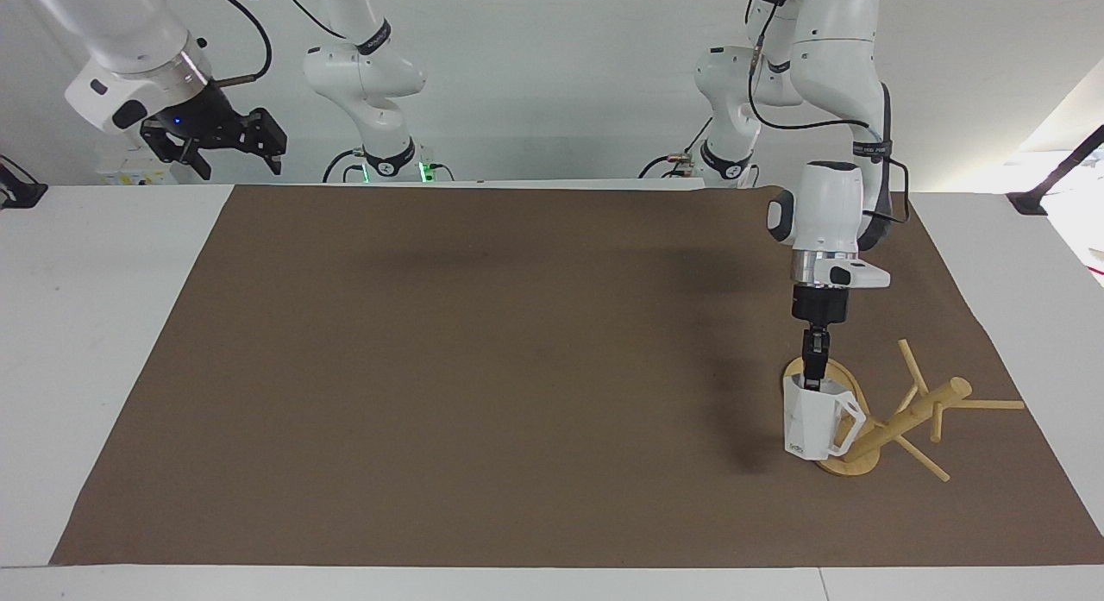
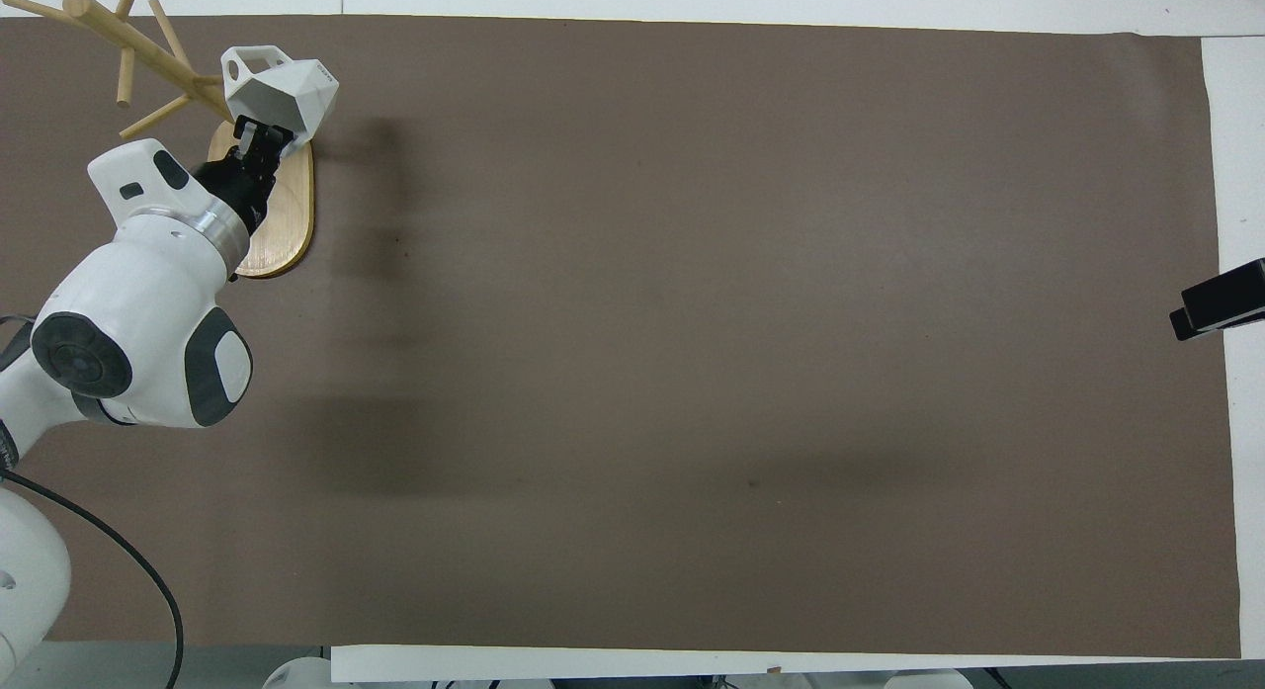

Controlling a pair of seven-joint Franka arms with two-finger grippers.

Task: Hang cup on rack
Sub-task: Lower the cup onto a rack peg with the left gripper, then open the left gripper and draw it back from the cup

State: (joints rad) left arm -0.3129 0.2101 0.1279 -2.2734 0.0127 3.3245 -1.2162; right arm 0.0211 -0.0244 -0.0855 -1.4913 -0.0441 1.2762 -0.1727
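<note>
Your left gripper (image 1: pixel 812 379) is clenched on the rim of the white faceted cup (image 1: pixel 811 422), holding it tilted over the oval base of the bamboo mug rack (image 1: pixel 897 422) at the left arm's end of the brown mat (image 1: pixel 483 368). The cup tapers toward its base, has a squared loop handle turned toward the rack's post, and carries a small dark mark low on its wall. The post stands upright, thin pegs splayed. Your right gripper (image 1: pixel 226 144) waits raised, fingers spread.
</note>
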